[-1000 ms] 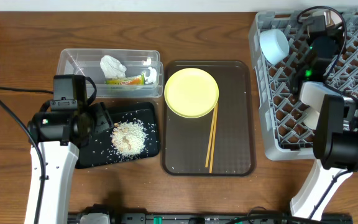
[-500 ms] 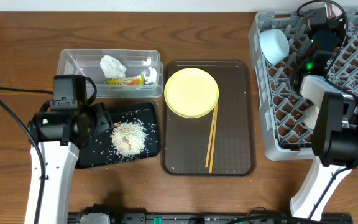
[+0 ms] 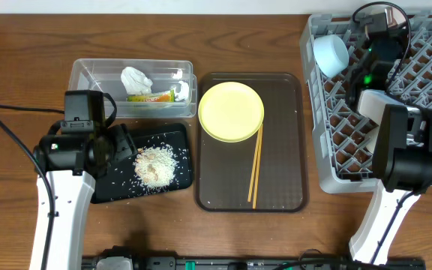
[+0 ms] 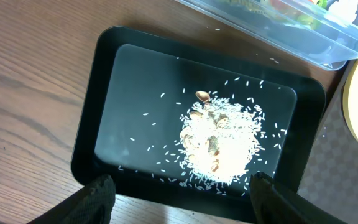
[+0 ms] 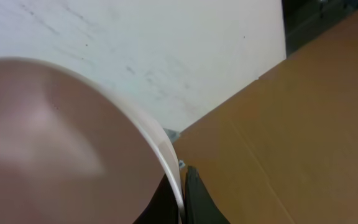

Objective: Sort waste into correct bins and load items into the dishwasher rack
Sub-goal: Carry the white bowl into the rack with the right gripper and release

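Observation:
My right gripper (image 5: pixel 183 180) is shut on the thin rim of a white bowl (image 5: pixel 55 137), held up over the far part of the grey dishwasher rack (image 3: pixel 328 165). A small white cup (image 3: pixel 330 54) lies in the rack's far left corner. Hovering over the near edge of the black tray (image 4: pixel 89 143), my left gripper (image 4: pixel 182 186) is open and holds nothing. That tray carries a heap of rice (image 4: pixel 219 140). A yellow plate (image 3: pixel 231 111) and chopsticks (image 3: pixel 256 165) lie on the brown serving tray (image 3: pixel 283 187). Tissue (image 3: pixel 135 78) and a wrapper (image 3: pixel 152 95) sit in the clear tub (image 3: pixel 88 75).
The clear tub stands just behind the black tray, its corner touching the serving tray's left edge. The rack fills the right side, its left wall close to the serving tray. Bare wooden table (image 3: pixel 21 75) lies to the left.
The right arm has swung toward the back of the rack with the bowl in its grip. The left arm has not moved.

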You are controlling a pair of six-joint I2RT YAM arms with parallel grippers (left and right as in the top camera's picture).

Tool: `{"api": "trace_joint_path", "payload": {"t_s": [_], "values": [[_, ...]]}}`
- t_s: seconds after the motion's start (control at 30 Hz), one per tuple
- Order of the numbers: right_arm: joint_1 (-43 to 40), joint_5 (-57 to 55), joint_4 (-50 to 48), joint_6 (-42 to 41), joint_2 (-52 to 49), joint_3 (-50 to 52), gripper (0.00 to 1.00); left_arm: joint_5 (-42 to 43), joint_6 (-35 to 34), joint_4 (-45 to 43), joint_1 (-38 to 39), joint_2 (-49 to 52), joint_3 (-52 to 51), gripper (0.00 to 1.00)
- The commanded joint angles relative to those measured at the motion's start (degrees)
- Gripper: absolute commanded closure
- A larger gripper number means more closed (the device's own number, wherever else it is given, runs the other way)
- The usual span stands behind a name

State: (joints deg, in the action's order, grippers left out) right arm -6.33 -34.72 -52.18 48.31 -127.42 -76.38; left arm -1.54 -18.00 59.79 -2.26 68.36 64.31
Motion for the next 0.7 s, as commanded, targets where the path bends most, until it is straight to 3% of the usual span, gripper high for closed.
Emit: {"api": "trace_joint_path", "payload": {"t_s": [0.0,0.17,0.5,0.53,0.67], "values": [[0.83,-6.64,1.33,-3.76,-1.25,-0.44,0.99,-0.42,-0.11,0.2,-0.28,-0.2,0.31,0.28],[3.19,-11.39,7.74,-12.59,0.07,-0.44,0.99,-0.42,-0.09,0.2,-0.28,-0.2,0.31,0.28],[5.11,-6.27,43.23,-37.38,10.36,-0.44,0.98,-0.44,-0.09,0.17,-0.28,-0.2,0.31,0.28],[5.11,-4.96,46.27,-38.58,11.67,-0.44,0.96,-0.44,-0.09,0.17,-0.28,-0.2,0.31,0.28],[5.14,2.43,58.99,-43.69,17.25,-0.44,0.7,-0.44,-0.09,0.17,-0.28,-0.2,0.31,0.28]]}}
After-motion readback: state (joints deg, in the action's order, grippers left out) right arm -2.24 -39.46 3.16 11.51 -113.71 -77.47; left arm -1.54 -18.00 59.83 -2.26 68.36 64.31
